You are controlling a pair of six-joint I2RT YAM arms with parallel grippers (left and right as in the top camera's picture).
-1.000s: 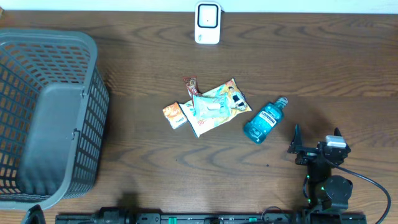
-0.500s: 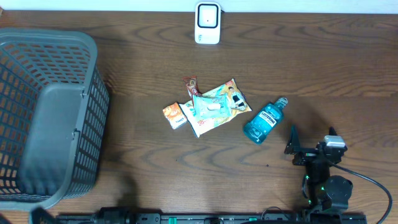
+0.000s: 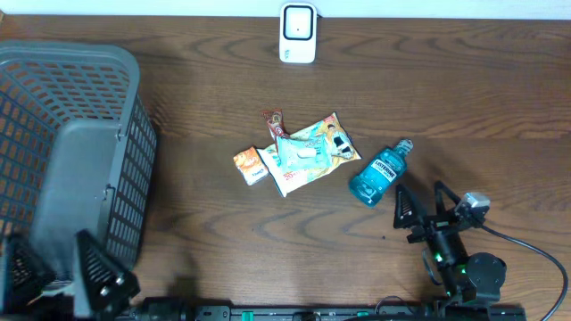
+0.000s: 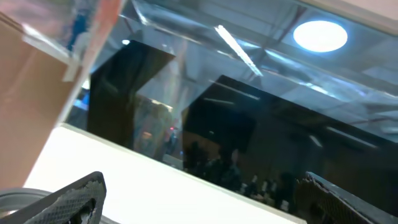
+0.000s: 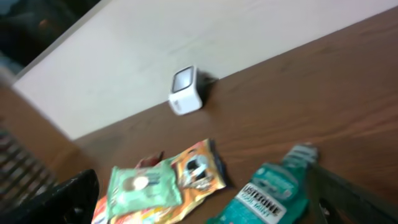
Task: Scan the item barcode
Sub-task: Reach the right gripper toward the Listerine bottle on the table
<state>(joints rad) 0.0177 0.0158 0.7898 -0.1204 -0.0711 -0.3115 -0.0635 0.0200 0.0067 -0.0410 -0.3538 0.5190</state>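
A teal mouthwash bottle (image 3: 379, 172) (image 5: 268, 193) lies on its side on the table, right of a small pile of items. The pile holds a green wipes pack (image 3: 302, 153) (image 5: 144, 185), a yellow packet (image 3: 332, 136) (image 5: 198, 165), an orange snack pack (image 3: 251, 166) and a small brown bar (image 3: 272, 119). The white barcode scanner (image 3: 297, 33) (image 5: 185, 91) stands at the table's far edge. My right gripper (image 3: 422, 208) (image 5: 205, 214) hangs open just right of and nearer than the bottle, holding nothing. My left gripper (image 3: 55, 267) (image 4: 202, 208) is open and empty at the near left, its camera facing a wall and ceiling.
A large grey mesh basket (image 3: 127, 169) fills the left side of the table, and my left gripper is at its near end. The arm bases and a cable (image 3: 526, 259) run along the front edge.
My left gripper has reached forward into the overhead view at the bottom left. My right gripper has shifted left toward the mouthwash bottle. The items have not moved.
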